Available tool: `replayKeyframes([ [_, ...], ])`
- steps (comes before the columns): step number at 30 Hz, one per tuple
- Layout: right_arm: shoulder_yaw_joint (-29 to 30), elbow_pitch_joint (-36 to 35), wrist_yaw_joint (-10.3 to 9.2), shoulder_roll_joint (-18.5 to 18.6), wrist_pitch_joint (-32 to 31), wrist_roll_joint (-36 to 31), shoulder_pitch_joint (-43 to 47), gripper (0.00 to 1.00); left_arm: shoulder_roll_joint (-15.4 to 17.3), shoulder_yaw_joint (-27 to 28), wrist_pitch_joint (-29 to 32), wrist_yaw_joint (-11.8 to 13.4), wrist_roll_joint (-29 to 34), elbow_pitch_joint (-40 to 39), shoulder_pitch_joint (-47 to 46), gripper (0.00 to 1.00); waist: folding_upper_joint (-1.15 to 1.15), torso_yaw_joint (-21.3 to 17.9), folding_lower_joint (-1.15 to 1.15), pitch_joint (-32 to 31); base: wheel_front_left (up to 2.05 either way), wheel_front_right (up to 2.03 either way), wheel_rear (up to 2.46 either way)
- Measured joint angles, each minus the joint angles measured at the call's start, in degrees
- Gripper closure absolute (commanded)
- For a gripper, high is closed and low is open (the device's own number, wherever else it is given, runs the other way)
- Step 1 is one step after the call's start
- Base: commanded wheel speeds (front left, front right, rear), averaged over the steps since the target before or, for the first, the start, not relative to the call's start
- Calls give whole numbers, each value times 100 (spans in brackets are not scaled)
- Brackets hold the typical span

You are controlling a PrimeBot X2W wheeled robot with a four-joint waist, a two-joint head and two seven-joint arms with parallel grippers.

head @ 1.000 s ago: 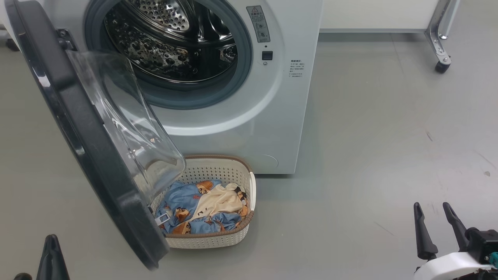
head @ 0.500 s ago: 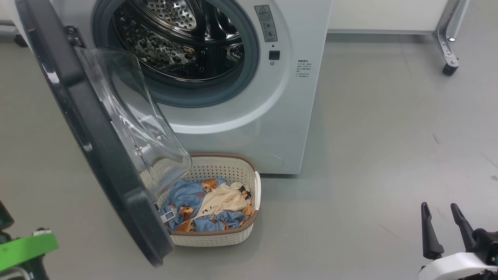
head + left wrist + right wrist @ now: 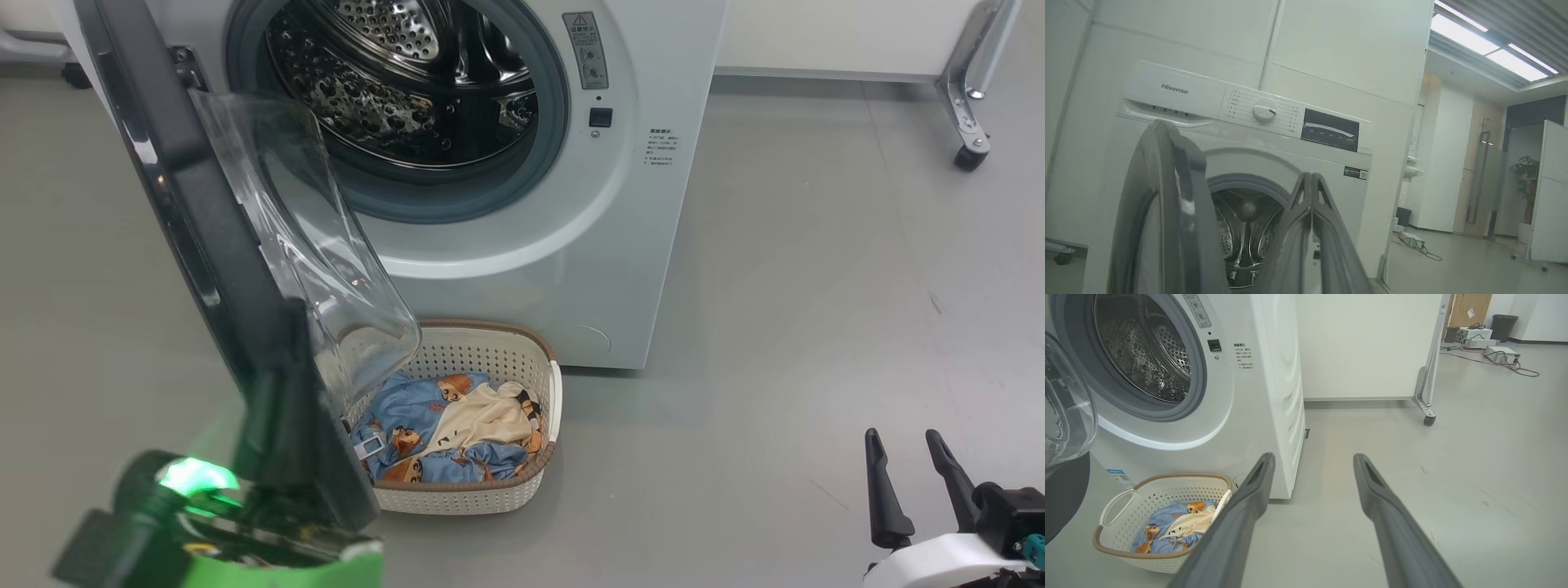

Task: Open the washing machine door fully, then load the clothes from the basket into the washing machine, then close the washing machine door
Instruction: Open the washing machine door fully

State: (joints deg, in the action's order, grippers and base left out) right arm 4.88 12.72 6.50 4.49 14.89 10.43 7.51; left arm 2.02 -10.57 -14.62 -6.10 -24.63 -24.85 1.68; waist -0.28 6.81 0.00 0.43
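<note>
The washing machine [image 3: 571, 269] stands with its round opening and steel drum [image 3: 408, 90] exposed. The washing machine door [image 3: 188, 204] hangs swung out to the left, black rim toward me and clear glass bowl [image 3: 302, 237] facing the drum. On the floor below sits the basket [image 3: 457, 500], holding the clothes [image 3: 433, 433], light blue and cream. My left gripper [image 3: 287, 335] is shut and empty, raised against the door's lower rim; contact cannot be told. In the left wrist view the left gripper [image 3: 1310, 176] points at the drum, just right of the door [image 3: 1167, 196]. My right gripper [image 3: 902, 445] is open and empty, low at the right.
The right wrist view shows the right gripper [image 3: 1313, 457] spread above bare grey floor, with the basket [image 3: 1147, 494] and clothes [image 3: 1171, 531] to its left. A white partition on a castor leg [image 3: 967, 122] stands behind at the right. Cables and boxes [image 3: 1498, 355] lie far off.
The camera has shifted, sliding the whole scene right. My left arm rose from the lower left edge up to the door's lower rim. The right gripper stays low and open.
</note>
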Motion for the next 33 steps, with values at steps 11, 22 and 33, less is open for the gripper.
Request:
replayKeyframes([
  [11, -58, 58, 20, -76, 0, -10, -53, 0, 81, -1056, 652, 193, -589, 797, 747, 100, 0, -64, 0, 83, 0, 0, 0],
  [22, 48, 92, 49, -89, 0, -19, -110, 0, 85, -954, 650, 823, -264, 1134, 589, 100, 0, -174, 0, 155, 0, 0, 0],
  [33, 197, 112, 51, -105, 0, -23, -109, 0, 83, -900, 682, 1103, -123, 1324, 444, 100, 0, -157, 0, 147, 0, 0, 0],
])
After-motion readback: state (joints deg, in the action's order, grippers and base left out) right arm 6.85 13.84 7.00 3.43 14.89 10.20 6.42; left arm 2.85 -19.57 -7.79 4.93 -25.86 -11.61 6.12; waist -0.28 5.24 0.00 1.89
